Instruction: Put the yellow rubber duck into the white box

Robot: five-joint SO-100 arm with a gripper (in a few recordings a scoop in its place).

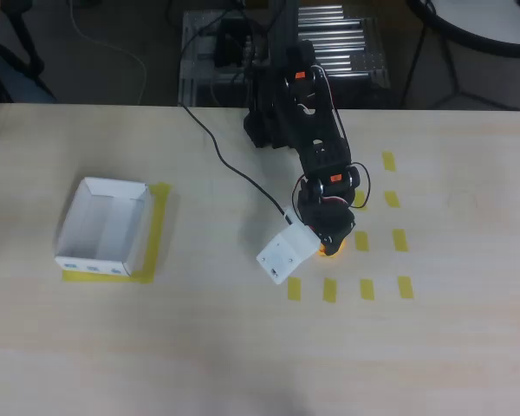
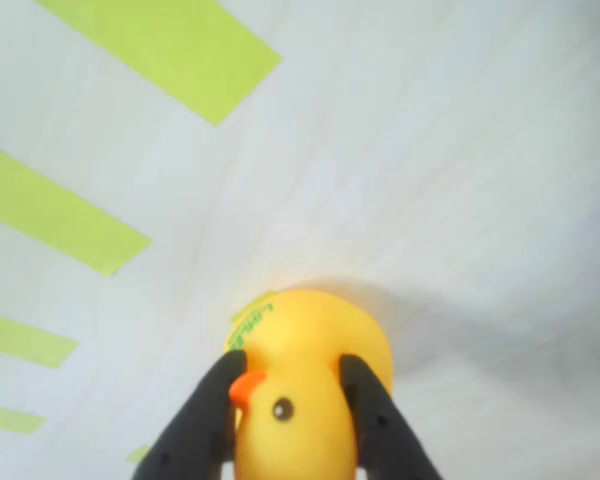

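Gripper (image 2: 290,400) clamped on the yellow rubber duck (image 2: 300,390) at bottom centre of the wrist view, black fingers (image 2: 205,420) pressing either side of its head, orange beak beside the left one. In the overhead view, duck (image 1: 331,250) glimpsed right of centre under the black arm (image 1: 316,156), among yellow tape marks (image 1: 367,289). White box (image 1: 104,227) well apart at left, on its yellow tape outline.

Yellow tape strips (image 1: 399,240) (grid) on wooden table (image 1: 243,347).
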